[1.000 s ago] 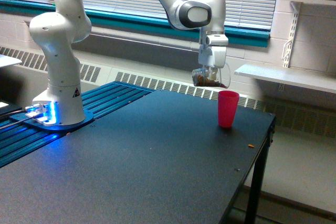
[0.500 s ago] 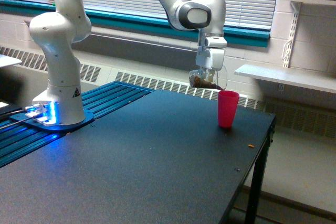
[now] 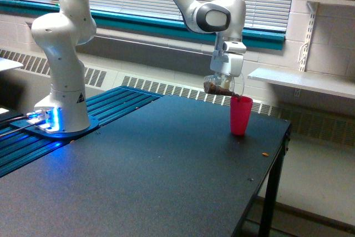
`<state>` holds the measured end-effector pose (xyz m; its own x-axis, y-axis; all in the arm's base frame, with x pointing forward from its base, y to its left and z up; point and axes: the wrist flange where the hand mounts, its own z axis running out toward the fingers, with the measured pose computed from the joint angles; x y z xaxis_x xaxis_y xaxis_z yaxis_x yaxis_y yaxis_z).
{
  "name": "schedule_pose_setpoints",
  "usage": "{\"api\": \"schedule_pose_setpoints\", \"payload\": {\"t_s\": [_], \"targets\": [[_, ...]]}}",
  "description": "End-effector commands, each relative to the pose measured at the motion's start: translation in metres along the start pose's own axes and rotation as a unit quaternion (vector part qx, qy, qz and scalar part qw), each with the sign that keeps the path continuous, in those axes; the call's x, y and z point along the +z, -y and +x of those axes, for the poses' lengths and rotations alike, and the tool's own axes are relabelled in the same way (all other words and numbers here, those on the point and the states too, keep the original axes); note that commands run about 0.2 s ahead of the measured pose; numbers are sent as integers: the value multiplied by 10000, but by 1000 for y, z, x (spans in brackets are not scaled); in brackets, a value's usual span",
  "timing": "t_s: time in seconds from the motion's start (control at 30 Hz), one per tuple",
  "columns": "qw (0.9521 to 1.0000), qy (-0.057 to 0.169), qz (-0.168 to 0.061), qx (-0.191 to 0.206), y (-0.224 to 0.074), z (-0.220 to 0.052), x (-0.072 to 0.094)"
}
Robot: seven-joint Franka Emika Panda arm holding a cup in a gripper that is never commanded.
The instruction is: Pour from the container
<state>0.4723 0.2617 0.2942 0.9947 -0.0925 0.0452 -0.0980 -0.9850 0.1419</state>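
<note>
Change: gripper (image 3: 224, 81) and cup (image 3: 223, 85) are sitting further toward the exterior view's right than a second ago, closer over the pink cup (image 3: 241, 115).
Table (image 3: 144, 176): is carrying a small orange crumb (image 3: 265, 154) near its right edge.
Base (image 3: 62, 116): is glowing blue; a black triangle sticker, unreadable.
Pink cup: is standing upright.
Gripper: is closing on the cup.
Cup: is tilting just above the pink cup's rim, brown granules inside.
</note>
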Motion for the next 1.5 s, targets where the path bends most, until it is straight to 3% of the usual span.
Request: {"api": "schedule_pose_setpoints", "payload": {"t_s": [0.03, 1.5], "targets": [[9997, 17, -51, -230, 12, 2, -3], [9986, 292, -369, -260, 9, 19, -8]]}}
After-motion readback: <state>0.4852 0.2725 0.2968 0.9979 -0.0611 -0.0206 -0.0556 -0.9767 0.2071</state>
